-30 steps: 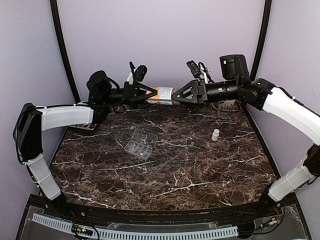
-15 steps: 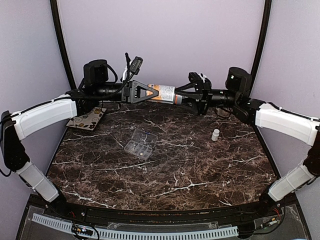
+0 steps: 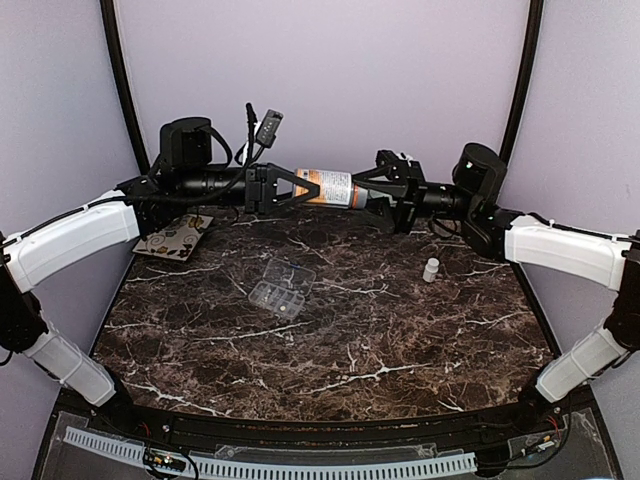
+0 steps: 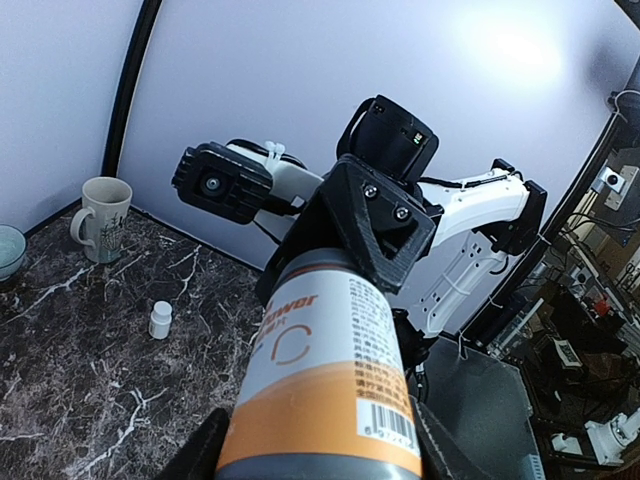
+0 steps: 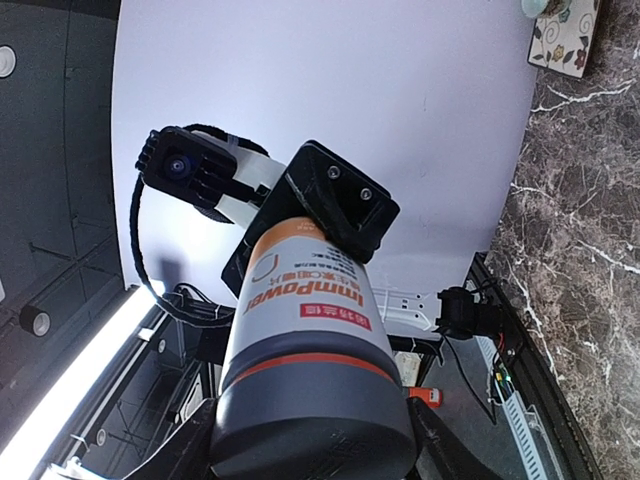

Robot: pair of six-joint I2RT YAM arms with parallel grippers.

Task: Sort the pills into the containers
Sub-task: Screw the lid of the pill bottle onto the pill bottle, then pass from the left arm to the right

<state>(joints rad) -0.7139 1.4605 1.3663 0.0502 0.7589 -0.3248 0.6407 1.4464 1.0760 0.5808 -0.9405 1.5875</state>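
Currently held: you have the pill bottle (image 3: 330, 186) level in the air at upper centre of the top view. Your left gripper (image 3: 300, 187) is clamped on its body and your right gripper (image 3: 368, 195) on the dark cap (image 5: 312, 430).
Likely reason: one arm braces while the other twists the cap off.
Containers: the organizer box (image 3: 281, 287) lies left of centre, well below the bottle.
Surface: dark veined marble table (image 3: 400, 340), with a white vial (image 3: 431, 269) at the right and a patterned card (image 3: 175, 238) at the upper left.
Room: lilac walls, with a mug (image 4: 100, 218) beside them.
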